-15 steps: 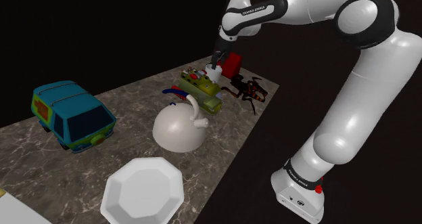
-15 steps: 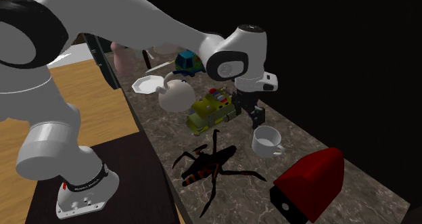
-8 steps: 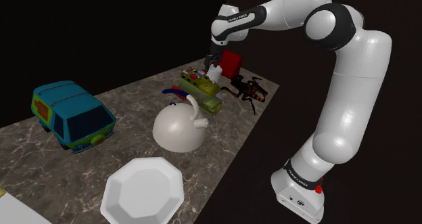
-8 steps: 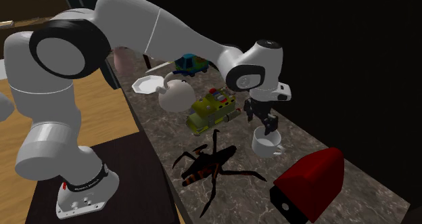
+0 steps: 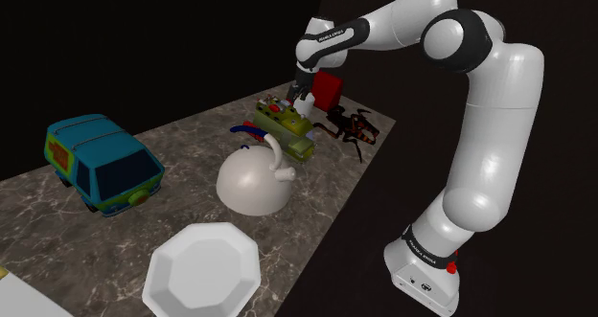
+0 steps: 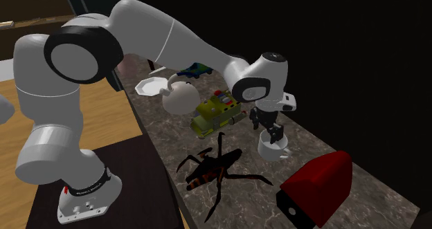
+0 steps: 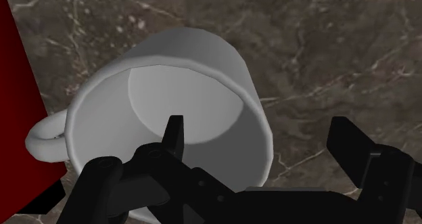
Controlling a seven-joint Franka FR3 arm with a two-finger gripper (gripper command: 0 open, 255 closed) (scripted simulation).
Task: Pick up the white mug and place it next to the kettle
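Second exterior view, left to right.

- Kettle (image 6: 181, 97): upper left of centre on the marble desk (image 6: 311, 141).
- Toy truck (image 6: 214, 117): centre, between kettle and mug.
- Tool (image 6: 273, 132): right of centre, fingers apart. One is inside the mug (image 6: 273, 150), one outside, straddling its wall and not yet pinching.
- Red box (image 6: 318, 189): lower right, near the mug's handle.

Risks: a pinch on the thin curved wall may slip or tip the mug. A low carry may clip the truck.

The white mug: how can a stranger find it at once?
Find the dark marble counter's end with the red box. Right beside that box stands the mug, a small open cup, unlike the domed white kettle and the flat plate.
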